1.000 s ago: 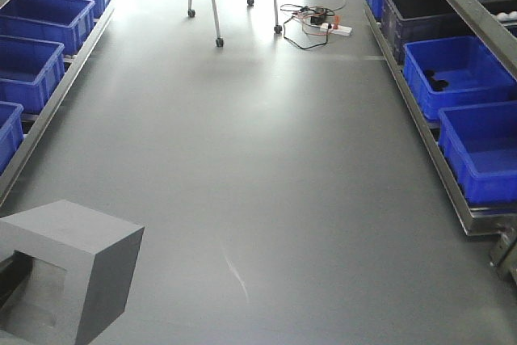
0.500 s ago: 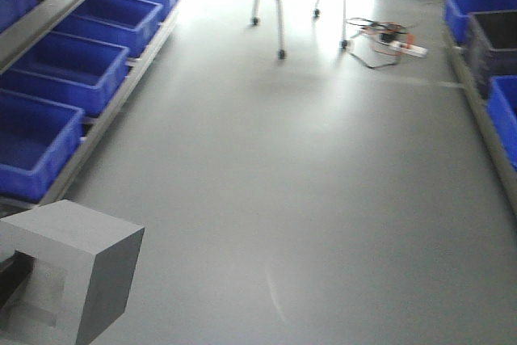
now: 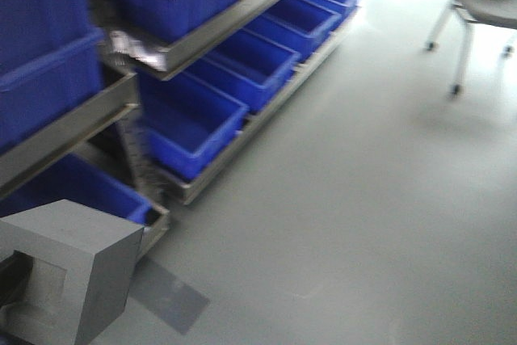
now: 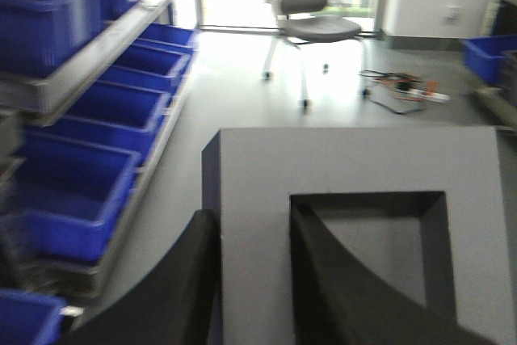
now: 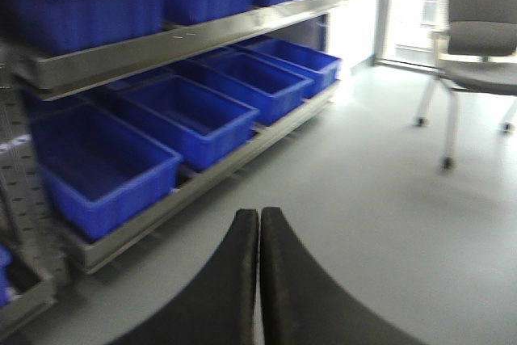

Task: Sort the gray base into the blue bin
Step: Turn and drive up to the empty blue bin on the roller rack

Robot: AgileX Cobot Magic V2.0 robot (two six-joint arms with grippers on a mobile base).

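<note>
While my left gripper (image 4: pixel 252 228) clamps one wall of the matte gray recessed cube (image 4: pixel 355 159), my right gripper (image 5: pixel 259 228) is fully closed. It holds nothing.

Front view high, angled down; wrist views low, forward; all share shelving (image 3: pixel 234 15), chair (image 3: pixel 489 7).

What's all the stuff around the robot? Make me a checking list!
Surface: gray floor, smooth.
Job's things: gray base, held; blue bins in rows on racks.
Clutter: nothing seen.
Grippers: left end effector shut on the base's wall, one finger in the recess; right end effector shut, empty.
Cables: power strip with cables on the floor.
Surroundings: metal racks, chair.
</note>
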